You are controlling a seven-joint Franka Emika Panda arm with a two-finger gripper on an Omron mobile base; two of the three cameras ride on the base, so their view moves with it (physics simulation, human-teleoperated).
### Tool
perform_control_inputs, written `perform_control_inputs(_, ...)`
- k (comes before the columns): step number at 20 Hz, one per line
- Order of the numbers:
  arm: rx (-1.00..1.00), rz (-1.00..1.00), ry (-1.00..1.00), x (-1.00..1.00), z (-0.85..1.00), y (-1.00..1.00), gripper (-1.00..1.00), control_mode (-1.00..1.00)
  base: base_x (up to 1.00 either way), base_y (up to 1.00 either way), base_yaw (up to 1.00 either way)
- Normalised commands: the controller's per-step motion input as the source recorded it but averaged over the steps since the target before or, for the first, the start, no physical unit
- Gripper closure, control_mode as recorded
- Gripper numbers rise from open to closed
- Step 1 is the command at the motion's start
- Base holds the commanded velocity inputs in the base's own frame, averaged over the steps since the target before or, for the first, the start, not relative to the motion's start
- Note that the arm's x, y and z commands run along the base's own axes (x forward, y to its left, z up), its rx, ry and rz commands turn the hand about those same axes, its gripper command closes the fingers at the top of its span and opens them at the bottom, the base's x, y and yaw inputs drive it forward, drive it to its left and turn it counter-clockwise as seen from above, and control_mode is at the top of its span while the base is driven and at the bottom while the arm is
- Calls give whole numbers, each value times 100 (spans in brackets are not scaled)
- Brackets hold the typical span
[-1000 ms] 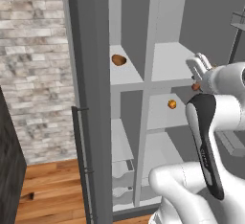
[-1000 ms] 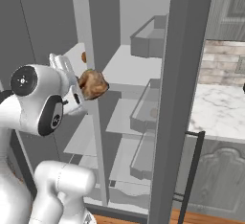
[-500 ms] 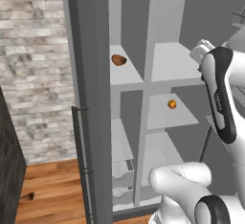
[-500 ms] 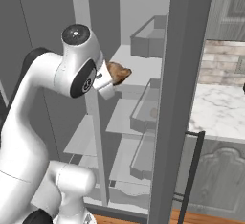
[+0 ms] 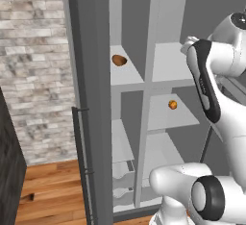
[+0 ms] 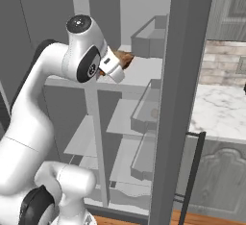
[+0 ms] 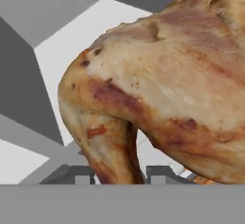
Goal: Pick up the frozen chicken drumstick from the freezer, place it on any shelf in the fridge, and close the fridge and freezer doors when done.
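Observation:
My gripper is shut on the frozen chicken drumstick, a tan-brown lumpy piece held just above the upper shelf of the fridge, the wider compartment. In the hand view the drumstick looms large over that pale shelf, with my fingertips low beside it. In the left base view my forearm hides the drumstick in front of the same shelf. The freezer, the narrow compartment, stands open. Both doors are open: the freezer door and the fridge door.
A darker brown lump lies on a freezer shelf. A tiny orange ball sits on the lower fridge shelf. Grey bins hang on the fridge door close to my gripper. A marble counter lies right of the door.
My arm has risen and swung right into the wider compartment, carrying the drumstick from in front of the divider to above the upper fridge shelf.

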Motion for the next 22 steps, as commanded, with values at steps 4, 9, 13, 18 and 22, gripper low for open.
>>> perform_control_inputs(4,-5,10,0,87,-1,-19,100,-100,0,0,0)
perform_control_inputs(9,0,14,8,85,-15,-48,100,-100,0,0,0)
perform_control_inputs(13,0,15,10,89,-45,-48,100,-100,0,0,0)
perform_control_inputs(18,0,9,3,100,-42,-29,100,-100,0,0,0)
perform_control_inputs(22,-1,3,2,100,-38,-13,-100,-100,0,0,0)
